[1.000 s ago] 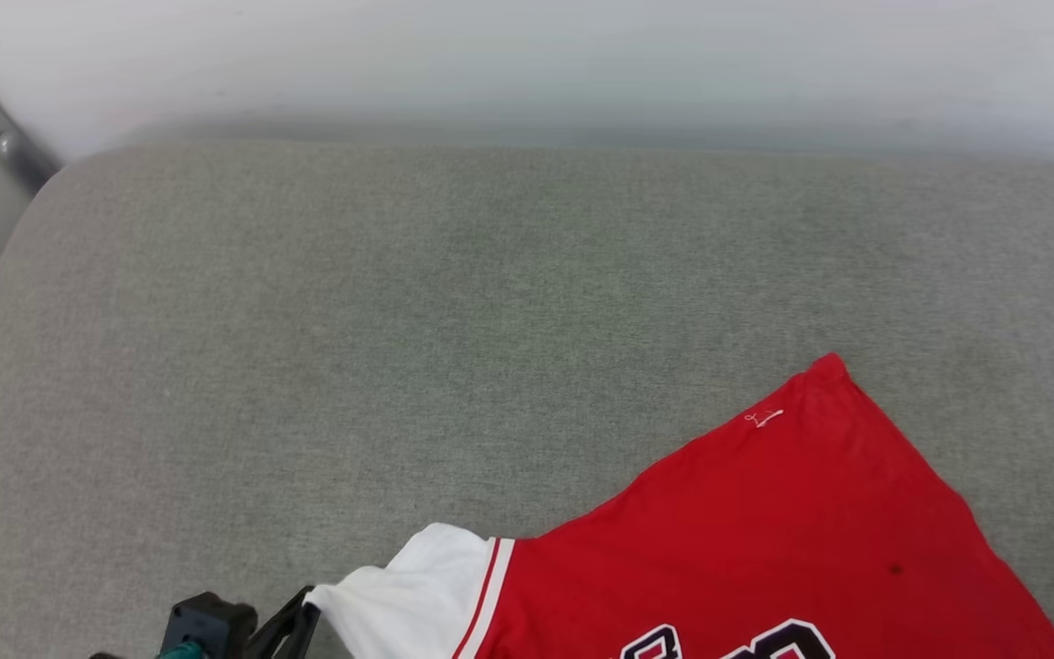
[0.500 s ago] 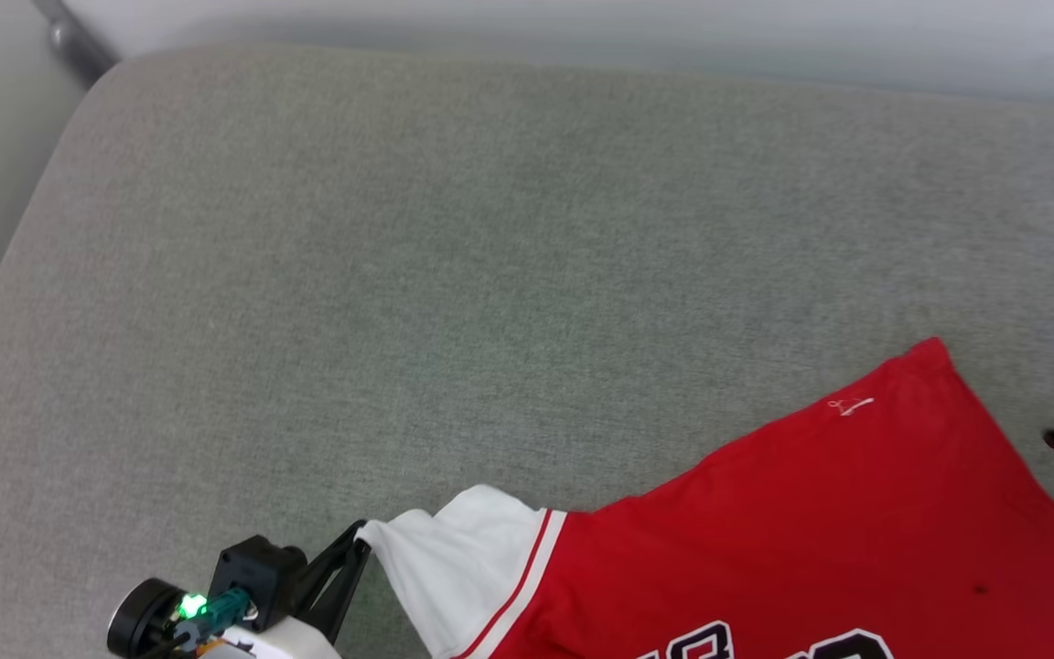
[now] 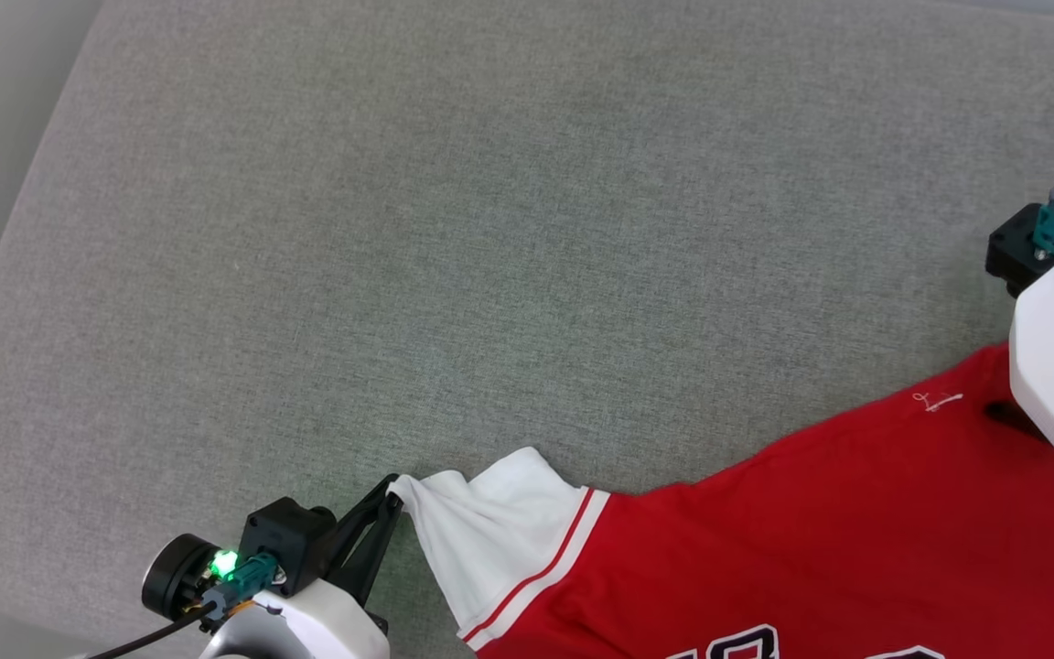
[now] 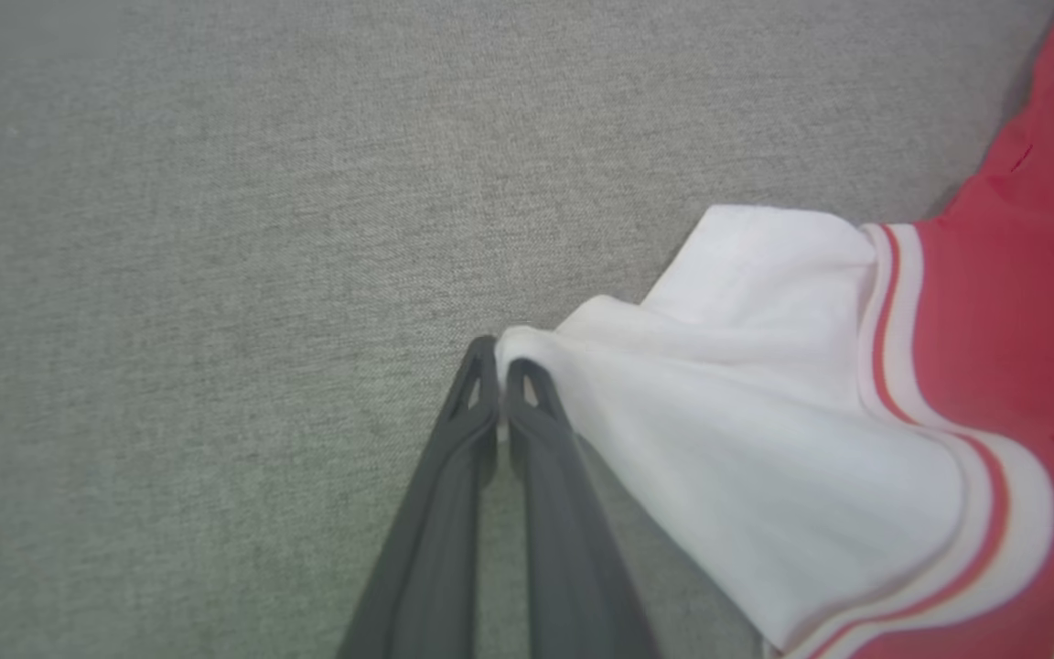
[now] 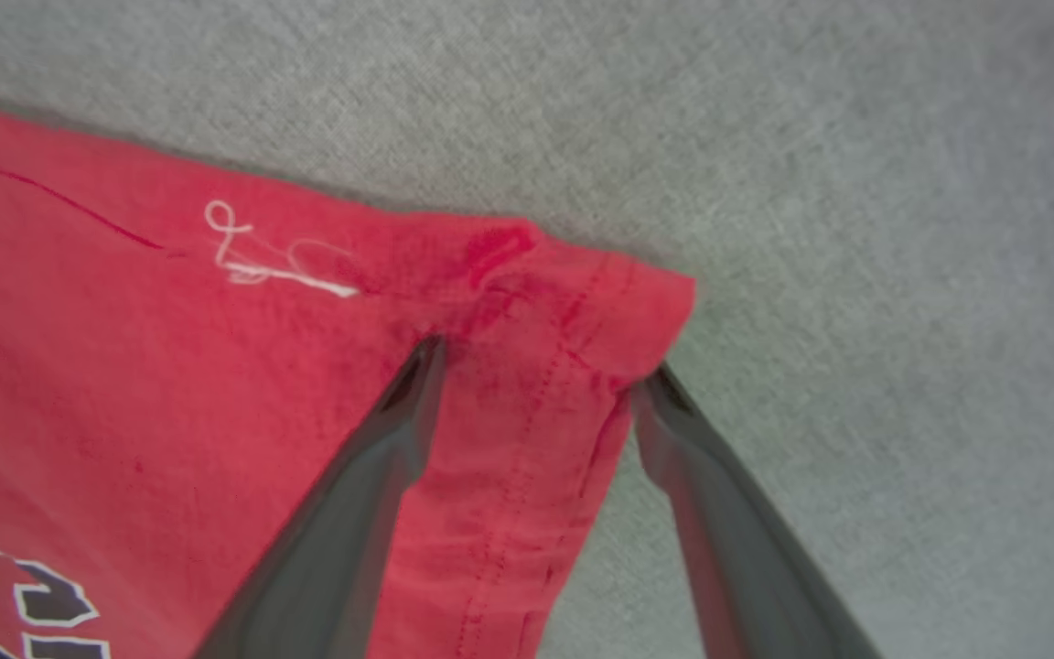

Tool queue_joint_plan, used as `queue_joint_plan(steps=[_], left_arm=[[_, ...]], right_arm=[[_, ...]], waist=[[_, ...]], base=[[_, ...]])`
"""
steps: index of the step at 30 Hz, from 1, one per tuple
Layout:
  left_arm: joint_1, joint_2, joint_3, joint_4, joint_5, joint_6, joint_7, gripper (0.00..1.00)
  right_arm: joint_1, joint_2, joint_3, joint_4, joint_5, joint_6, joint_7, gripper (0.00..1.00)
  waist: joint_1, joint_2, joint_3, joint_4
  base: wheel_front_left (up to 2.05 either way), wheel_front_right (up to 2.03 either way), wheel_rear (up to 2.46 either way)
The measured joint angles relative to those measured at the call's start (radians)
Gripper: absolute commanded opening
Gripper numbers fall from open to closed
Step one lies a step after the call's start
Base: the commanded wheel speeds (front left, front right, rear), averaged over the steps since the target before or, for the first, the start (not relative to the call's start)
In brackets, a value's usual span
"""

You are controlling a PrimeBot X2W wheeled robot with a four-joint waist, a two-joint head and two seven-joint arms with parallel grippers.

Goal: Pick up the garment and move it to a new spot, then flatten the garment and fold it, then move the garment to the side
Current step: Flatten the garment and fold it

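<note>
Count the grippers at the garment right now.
2. The left gripper is shut on the white sleeve tip of the garment; the right gripper stands open astride the red hem corner.

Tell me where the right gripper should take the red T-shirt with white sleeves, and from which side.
Grip the hem corner of the red T-shirt beside the small white mark. Come from above with the open right gripper straddling the stitched seam: that corner lies flat and free on the grey cushion, opposite the white sleeve pinched by the left gripper.
</note>
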State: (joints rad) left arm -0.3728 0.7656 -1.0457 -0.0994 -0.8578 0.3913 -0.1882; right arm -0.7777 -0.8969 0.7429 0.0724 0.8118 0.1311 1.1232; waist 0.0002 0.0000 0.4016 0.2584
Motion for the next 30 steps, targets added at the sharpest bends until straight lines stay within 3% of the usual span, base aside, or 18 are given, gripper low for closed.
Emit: queue_joint_plan(steps=[4, 5, 6, 11, 20, 26, 30], left_arm=[[-0.002, -0.014, 0.001, 0.015, 0.000, -0.005, -0.006, 0.00], [-0.002, -0.015, 0.001, 0.020, -0.001, -0.006, -0.007, 0.00], [-0.002, -0.015, 0.002, 0.025, -0.002, -0.009, -0.008, 0.00], [-0.002, -0.016, 0.007, 0.050, -0.016, -0.014, -0.014, 0.00], [0.000, 0.010, 0.006, 0.068, -0.006, -0.020, -0.016, 0.00], [-0.090, 0.040, 0.027, 0.052, 0.044, -0.011, -0.002, 0.00], [-0.188, 0.039, 0.057, 0.067, 0.065, -0.032, 0.006, 0.00]], right_arm=[[-0.009, -0.013, 0.047, 0.018, 0.018, 0.000, -0.032, 1.00], [-0.016, -0.016, 0.058, 0.019, 0.022, 0.000, -0.039, 0.35], [-0.021, -0.018, 0.071, 0.020, 0.025, 0.000, -0.052, 0.00], [-0.027, -0.007, 0.112, 0.036, 0.048, 0.000, -0.137, 0.00], [-0.037, 0.009, 0.134, 0.034, 0.059, 0.000, -0.384, 0.00], [-0.026, 0.006, 0.086, 0.026, 0.060, 0.000, -0.537, 0.00], [-0.036, 0.016, 0.046, 0.021, 0.035, 0.000, -0.599, 0.00]], waist=[[-0.0001, 0.0000, 0.014, 0.009], [0.0000, 0.0000, 0.013, 0.008], [-0.0001, 0.0000, 0.012, 0.006], [-0.0001, 0.0000, -0.018, -0.008], [-0.0001, 0.0000, -0.149, -0.045], [-0.0002, 0.0000, -0.260, -0.084], [-0.0002, 0.0000, -0.296, -0.120]], base=[[0.00, 0.00, 0.00], [0.00, 0.00, 0.00], [0.00, 0.00, 0.00], [0.00, 0.00, 0.00], [0.00, 0.00, 0.00], [0.00, 0.00, 0.00], [0.00, 0.00, 0.00]])
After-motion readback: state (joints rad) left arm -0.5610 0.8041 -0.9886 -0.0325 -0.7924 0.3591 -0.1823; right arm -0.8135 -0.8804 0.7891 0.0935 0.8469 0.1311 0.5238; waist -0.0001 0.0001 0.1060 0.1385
